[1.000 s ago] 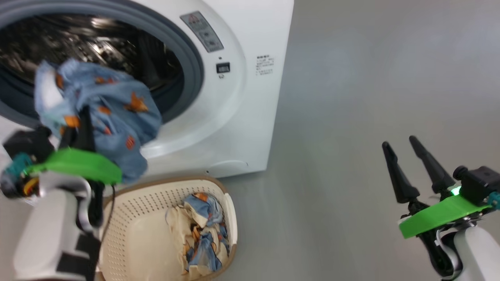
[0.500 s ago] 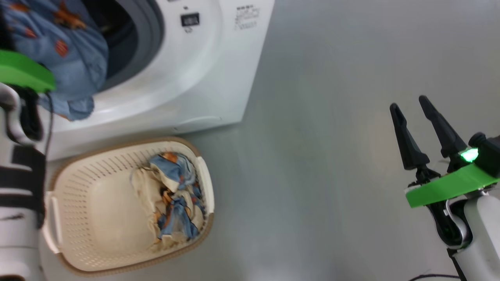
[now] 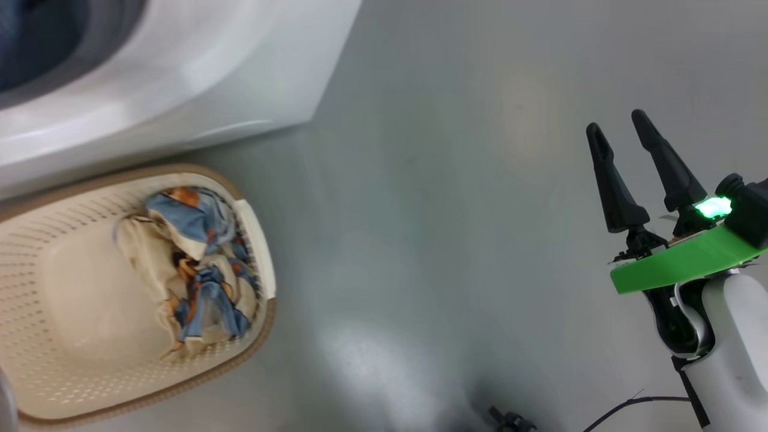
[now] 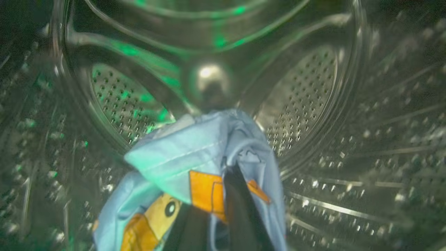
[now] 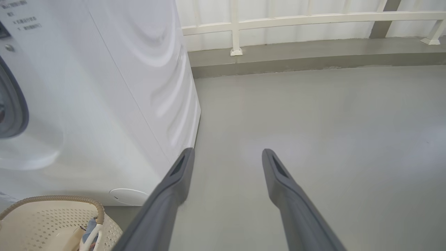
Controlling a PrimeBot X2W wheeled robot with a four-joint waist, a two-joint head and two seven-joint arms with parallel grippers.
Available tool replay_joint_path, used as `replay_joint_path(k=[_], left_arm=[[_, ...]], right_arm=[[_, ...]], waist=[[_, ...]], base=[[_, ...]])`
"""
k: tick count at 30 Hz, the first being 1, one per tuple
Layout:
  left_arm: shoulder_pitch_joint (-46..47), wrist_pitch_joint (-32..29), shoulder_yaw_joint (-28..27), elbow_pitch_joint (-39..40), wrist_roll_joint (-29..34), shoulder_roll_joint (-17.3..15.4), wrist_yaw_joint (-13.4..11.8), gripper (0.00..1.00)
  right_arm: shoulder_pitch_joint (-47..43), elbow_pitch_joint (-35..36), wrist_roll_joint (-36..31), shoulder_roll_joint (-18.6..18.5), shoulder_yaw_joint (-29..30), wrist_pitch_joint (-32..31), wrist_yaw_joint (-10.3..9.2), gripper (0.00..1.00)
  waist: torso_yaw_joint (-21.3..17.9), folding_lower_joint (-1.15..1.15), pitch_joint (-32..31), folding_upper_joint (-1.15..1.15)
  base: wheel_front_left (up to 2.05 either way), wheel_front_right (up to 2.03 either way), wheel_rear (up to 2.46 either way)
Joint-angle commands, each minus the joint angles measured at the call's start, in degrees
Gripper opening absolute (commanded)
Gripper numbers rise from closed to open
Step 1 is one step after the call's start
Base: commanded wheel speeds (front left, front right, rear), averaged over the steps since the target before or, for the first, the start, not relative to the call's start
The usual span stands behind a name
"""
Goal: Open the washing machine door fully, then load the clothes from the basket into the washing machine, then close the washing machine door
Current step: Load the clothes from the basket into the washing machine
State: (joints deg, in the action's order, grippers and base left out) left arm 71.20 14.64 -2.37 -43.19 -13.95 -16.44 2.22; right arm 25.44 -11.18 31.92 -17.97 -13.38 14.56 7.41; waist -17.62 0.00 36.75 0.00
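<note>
The left jaws are clenched on a light blue garment (image 4: 195,153) with orange print, pinching it between their two dark fingers (image 4: 240,209). The cloth bunches over and around the tips and spreads toward the lower left of the wrist view. Jaws and garment are inside the steel drum (image 4: 303,90), whose perforated back wall lies beyond them. In the head view the basket (image 3: 36,384) sits on the floor (image 3: 420,180) just before the white machine (image 3: 198,78), with more clothes (image 3: 192,264) heaped at its right end. Well to the right, the right jaws stand spread wide and empty over bare floor, touching nothing, well apart from basket and clothes.
</note>
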Motion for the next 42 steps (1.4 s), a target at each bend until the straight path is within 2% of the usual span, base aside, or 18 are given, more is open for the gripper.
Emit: replay_joint_path(k=[1,3,7,8,9,16,24,30,42], left_arm=[[1.8,0.4,-1.6,4.9,1.0,-2.4,-0.4,0.0],[1.1,0.4,-3.9,10.0,1.9,-1.1,0.0,0.0],[-0.2,0.4,-5.5,11.8,3.4,0.4,0.9,0.0],[-0.4,0.4,-5.8,10.4,3.4,0.9,0.9,0.39],[-0.7,0.4,-6.0,8.1,3.5,1.3,0.7,1.0],[1.1,-0.1,-5.0,-8.0,4.7,1.6,-0.1,1.0],[1.7,0.2,-4.5,-17.5,4.3,1.9,0.1,1.0],[-1.0,0.3,-4.2,-17.9,4.1,3.0,0.9,1.0],[-12.4,0.4,-4.0,-10.7,3.9,5.7,3.2,1.0]], right_arm=[[-0.9,1.3,0.2,-0.6,-0.6,0.4,0.08,1.0],[-0.9,1.0,0.1,0.0,-0.6,0.4,0.08,1.0],[-0.4,0.6,0.0,0.5,-1.2,0.4,0.08,1.0],[-0.2,0.6,0.0,0.6,-1.4,0.4,0.08,1.0],[-0.2,0.4,0.0,0.6,-1.6,0.4,0.08,1.0],[-0.5,-0.4,0.0,0.4,-2.2,0.4,0.08,1.0],[-0.4,-1.0,0.0,0.8,-3.6,0.4,0.08,1.0],[-0.3,-1.9,0.0,0.9,-3.8,0.4,0.08,1.0],[-2.4,-3.6,-0.3,1.3,-2.4,0.4,0.08,1.0]], waist=[[-2.6,0.0,3.2,0.0],[-2.5,0.0,3.6,0.0],[-2.2,0.0,3.4,0.0],[-2.0,0.0,3.2,0.0],[-1.9,0.0,3.0,0.0],[-1.1,0.0,1.0,0.0],[-0.5,0.0,-2.6,0.0],[0.8,0.0,-6.1,0.0],[4.1,0.0,-14.1,0.0]], base=[[0.0,0.0,0.0],[0.0,0.0,0.0],[0.0,0.0,0.0],[0.0,0.0,0.0],[0.0,0.0,0.0],[0.0,0.0,0.0],[0.0,0.0,0.0],[0.0,0.0,0.0],[0.0,0.0,0.0]])
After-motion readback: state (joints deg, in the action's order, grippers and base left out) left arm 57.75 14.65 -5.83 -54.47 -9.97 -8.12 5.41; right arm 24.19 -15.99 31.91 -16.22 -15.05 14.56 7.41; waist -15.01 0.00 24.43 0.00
